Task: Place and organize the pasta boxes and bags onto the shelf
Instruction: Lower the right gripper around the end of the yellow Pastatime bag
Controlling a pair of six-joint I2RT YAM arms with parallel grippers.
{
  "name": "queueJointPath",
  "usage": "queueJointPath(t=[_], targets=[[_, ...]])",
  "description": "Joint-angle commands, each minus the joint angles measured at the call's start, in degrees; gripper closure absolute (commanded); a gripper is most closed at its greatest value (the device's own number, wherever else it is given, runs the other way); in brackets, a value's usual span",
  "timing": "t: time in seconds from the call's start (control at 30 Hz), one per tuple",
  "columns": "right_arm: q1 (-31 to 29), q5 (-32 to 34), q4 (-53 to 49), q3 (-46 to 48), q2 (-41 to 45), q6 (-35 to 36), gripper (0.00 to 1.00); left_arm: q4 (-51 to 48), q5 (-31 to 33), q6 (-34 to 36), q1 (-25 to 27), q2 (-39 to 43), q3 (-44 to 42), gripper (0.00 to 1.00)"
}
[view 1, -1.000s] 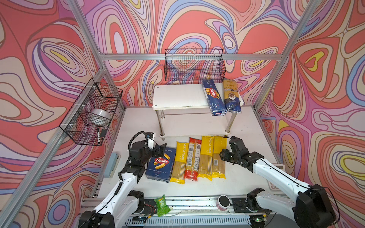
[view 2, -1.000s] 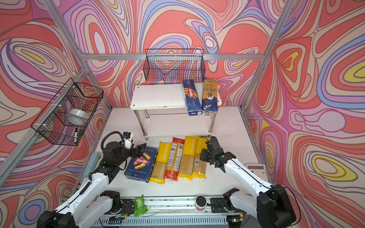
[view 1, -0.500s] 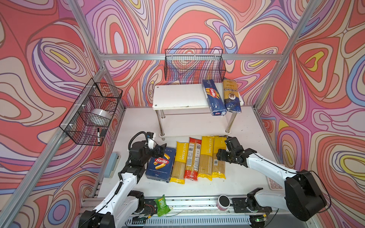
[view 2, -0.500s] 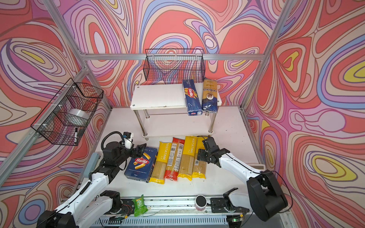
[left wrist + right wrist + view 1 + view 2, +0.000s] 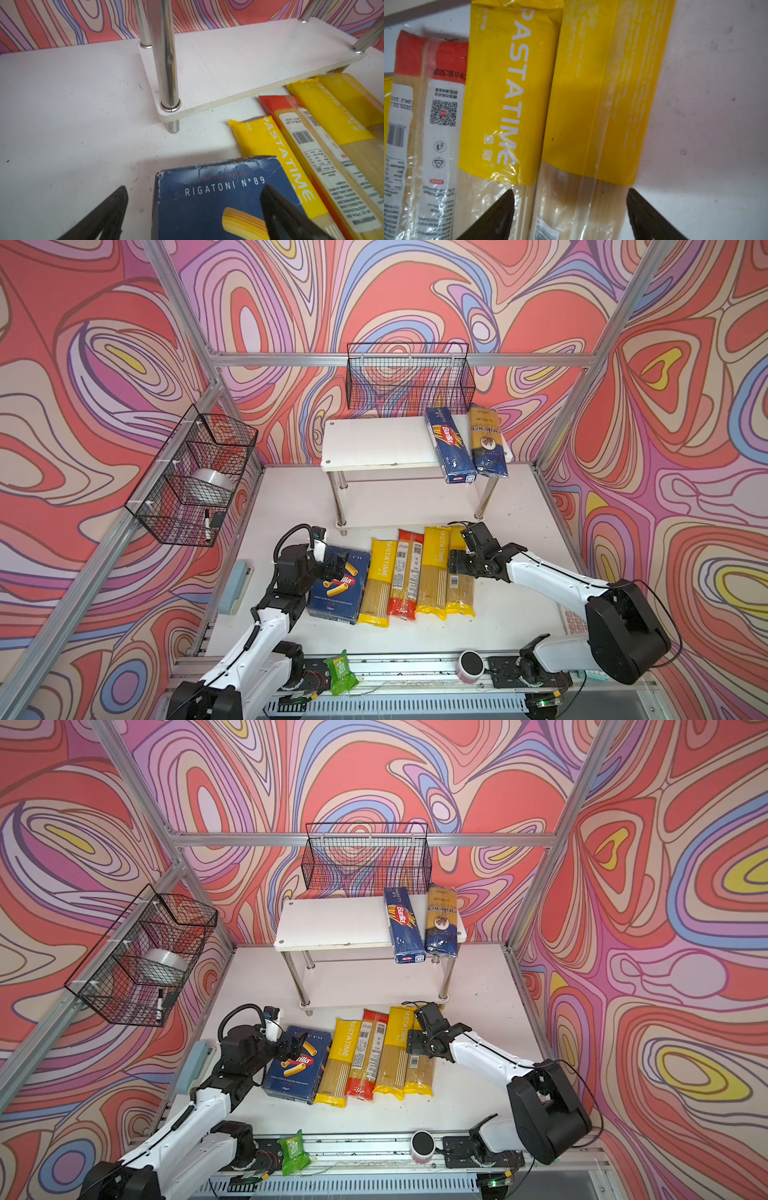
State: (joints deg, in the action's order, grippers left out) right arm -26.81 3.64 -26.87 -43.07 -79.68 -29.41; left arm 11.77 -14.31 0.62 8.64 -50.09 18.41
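since the right claw [image 5: 454, 566] has swung in and spread wide in a top view, forearm low over the outermost yellow spaghetti bag [image 5: 459, 591] on the surface [image 5: 519, 614] before the shelf [image 5: 374, 443], a pickup looks next; left wrist view: left claw [image 5: 195, 216] agape, empty, astride the rigatoni box [image 5: 207, 199] edge; right wrist view: fingers [image 5: 496, 220] straddle that bag, ungripped.

white desk [image 5: 519, 614]. bears a two-tier shelf [image 5: 374, 443] at the back, white boards on chrome legs. at the top board's right end, side by side, touching, overhanging the front edge: spaghetti box [image 5: 449, 443], then dark blue bag [image 5: 487, 443]. flat on the desk before the shelf, in one close row, left to right: rigatoni box [image 5: 338, 597], left yellow-ended bag [image 5: 378, 580], red-ended bag [image 5: 405, 572], middle yellow-ended bag [image 5: 432, 572], right yellow-ended bag [image 5: 459, 597], with the last two's far ends at the lower board's front edge.
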Motion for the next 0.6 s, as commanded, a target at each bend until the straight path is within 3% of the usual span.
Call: queueJointPath(t=[0.0, 0.43, 0.57], targets=[[-0.21, 1.76, -1.96, -1.89, -1.2, 0.67, 0.13, 0.87, -6.42, -1.81, 0.06, 2.18, 2.08, 0.0], [-0.18, 3.35, -2.4, -1.35, -4.34, -0.82, 0.12, 0.18, -8.9, -2.82, 0.03, -3.35, 4.09, 0.0], [-0.38, 0.71, -0.18, -0.27, -5.98, -1.38, 0.12, -0.48, -9.07, -2.35, 0.01, -3.73, 4.55, 0.0]])
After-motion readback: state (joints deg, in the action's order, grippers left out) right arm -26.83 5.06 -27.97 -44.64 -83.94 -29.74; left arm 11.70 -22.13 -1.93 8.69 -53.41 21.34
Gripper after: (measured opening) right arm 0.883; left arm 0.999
